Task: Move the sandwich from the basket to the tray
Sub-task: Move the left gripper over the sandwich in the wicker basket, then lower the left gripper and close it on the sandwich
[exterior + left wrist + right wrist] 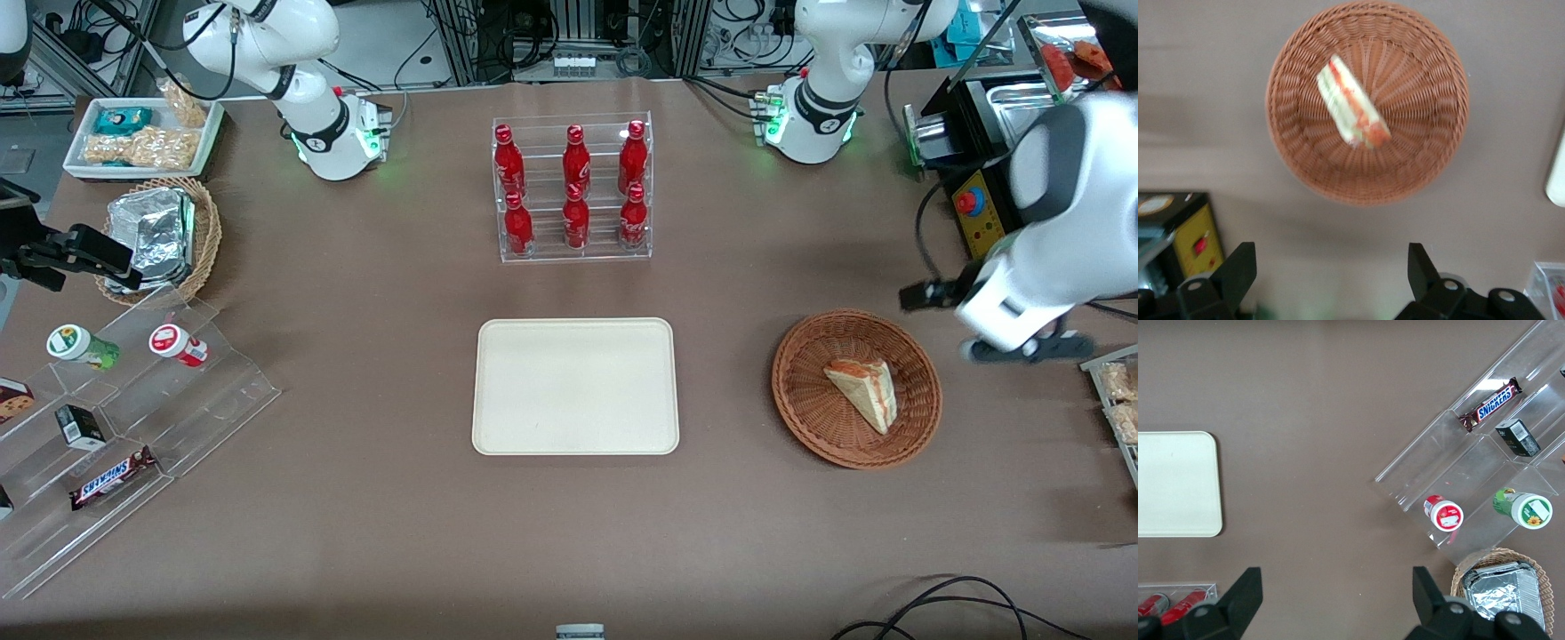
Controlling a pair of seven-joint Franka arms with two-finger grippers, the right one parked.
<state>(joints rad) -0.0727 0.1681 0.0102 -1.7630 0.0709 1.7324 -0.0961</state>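
The step in hand looks like the approach, before any grasp: the sandwich (864,391) lies inside the basket (855,388), near its middle, resting on the weave with its filling edge turned up toward the wrist camera. The tool (1331,280) hangs above the counter (356,498) just outside the basket's rim, toward the working arm's end, its two fingers (1238,270) spread wide apart and holding nothing. The tray (575,386) sits bare, well apart from the basket toward the parked arm's end. The next move, as I judge it, calls for carrying the tool over the basket's middle, lining the fingers across the wedge's narrow thickness, then lowering. In the front view the tool itself is hard to make out beneath the arm's bulky white wrist.
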